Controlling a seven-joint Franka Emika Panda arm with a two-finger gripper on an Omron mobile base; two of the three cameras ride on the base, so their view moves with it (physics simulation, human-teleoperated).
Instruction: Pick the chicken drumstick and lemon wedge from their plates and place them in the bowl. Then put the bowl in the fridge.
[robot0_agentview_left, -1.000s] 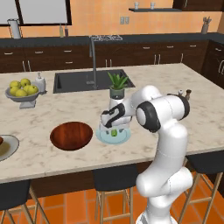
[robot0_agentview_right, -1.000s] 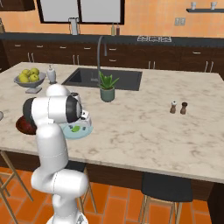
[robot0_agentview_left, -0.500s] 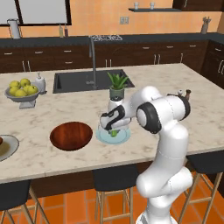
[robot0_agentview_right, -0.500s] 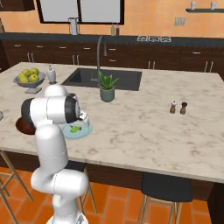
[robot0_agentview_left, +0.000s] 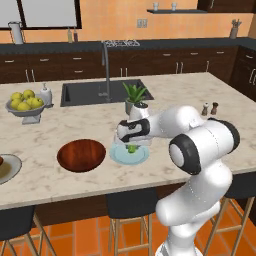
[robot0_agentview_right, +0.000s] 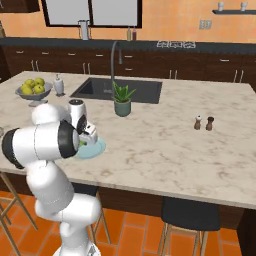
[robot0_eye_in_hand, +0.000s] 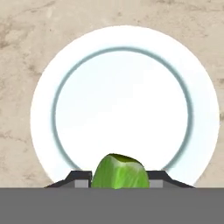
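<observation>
End effector (robot0_eye_in_hand: 117, 181) clamped narrow on small bright green pointed lemon wedge (robot0_eye_in_hand: 118, 171), over pale blue round plate (robot0_eye_in_hand: 65, 78) near counter's front edge. We'd lift straight up, then swing to dark wooden bowl (robot0_agentview_left: 81, 155) beside plate.

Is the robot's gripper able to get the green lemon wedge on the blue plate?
Yes, it seems so: the gripper is already shut on the lemon wedge over the plate, nothing blocking.

Fruit bowl (robot0_agentview_left: 24, 111), potted plant (robot0_agentview_left: 135, 98), shakers (robot0_agentview_left: 209, 108) on counter (robot0_agentview_left: 75, 122).
</observation>
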